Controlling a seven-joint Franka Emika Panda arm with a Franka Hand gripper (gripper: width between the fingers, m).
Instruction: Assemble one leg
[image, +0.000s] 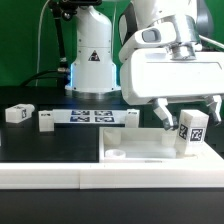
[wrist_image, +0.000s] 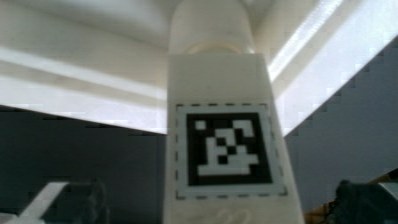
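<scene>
Standing upright on the white panel, the tagged leg sits between the open hand's fingers.

Black table under bright light, green backdrop behind

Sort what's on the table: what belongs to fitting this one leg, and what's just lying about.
In the job:
- leg, standing upright on the panel
- panel, large and white
- hand, open around the leg

Lying about:
- spare leg, at the exterior view's left
- spare leg, beside the marker board
- marker board
</scene>
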